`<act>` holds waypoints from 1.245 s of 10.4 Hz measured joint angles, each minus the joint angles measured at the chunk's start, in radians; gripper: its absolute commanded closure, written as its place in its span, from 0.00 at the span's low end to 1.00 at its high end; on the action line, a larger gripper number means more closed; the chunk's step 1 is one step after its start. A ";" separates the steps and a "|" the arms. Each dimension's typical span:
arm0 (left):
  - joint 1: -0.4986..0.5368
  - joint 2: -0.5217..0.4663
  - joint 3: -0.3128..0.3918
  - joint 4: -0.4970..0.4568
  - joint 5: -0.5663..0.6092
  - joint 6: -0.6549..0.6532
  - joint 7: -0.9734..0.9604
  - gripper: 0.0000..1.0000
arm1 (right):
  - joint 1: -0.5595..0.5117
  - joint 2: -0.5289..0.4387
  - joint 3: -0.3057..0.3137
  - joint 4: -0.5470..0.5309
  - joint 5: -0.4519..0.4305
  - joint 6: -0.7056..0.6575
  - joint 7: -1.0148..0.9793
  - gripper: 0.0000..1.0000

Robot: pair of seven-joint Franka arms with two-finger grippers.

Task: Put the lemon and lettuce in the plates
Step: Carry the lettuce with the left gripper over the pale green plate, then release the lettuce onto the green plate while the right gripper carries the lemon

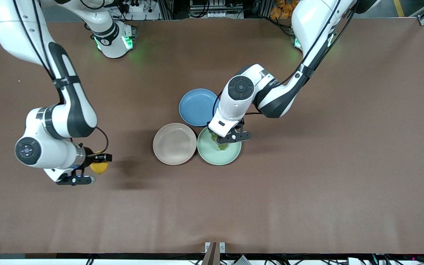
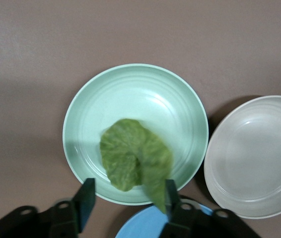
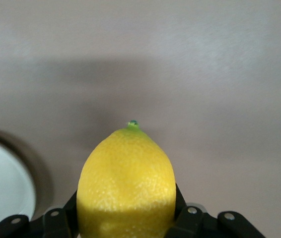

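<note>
Two plates wait side by side; your right gripper (image 1: 95, 166), nearest the camera, pinches the lemon (image 1: 99, 167) in the air over bare table toward the right arm's end, well apart from the beige plate (image 1: 174, 144). A loose carry could drop it, and it would roll. Your left gripper (image 1: 223, 139) hangs over the green plate (image 1: 219, 146), fingers spread, the lettuce (image 2: 136, 161) touching one finger (image 2: 169, 191); lifting may drag the leaf out. Farther up sits the blue plate (image 1: 197, 106).

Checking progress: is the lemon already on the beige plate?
No, the lemon sits clamped in the right claw above bare table, and the beige plate is empty.
</note>
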 measured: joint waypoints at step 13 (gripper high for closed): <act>0.297 -0.056 0.052 0.003 0.009 -0.179 0.385 0.00 | 0.197 -0.041 0.002 0.000 0.000 -0.063 0.187 0.68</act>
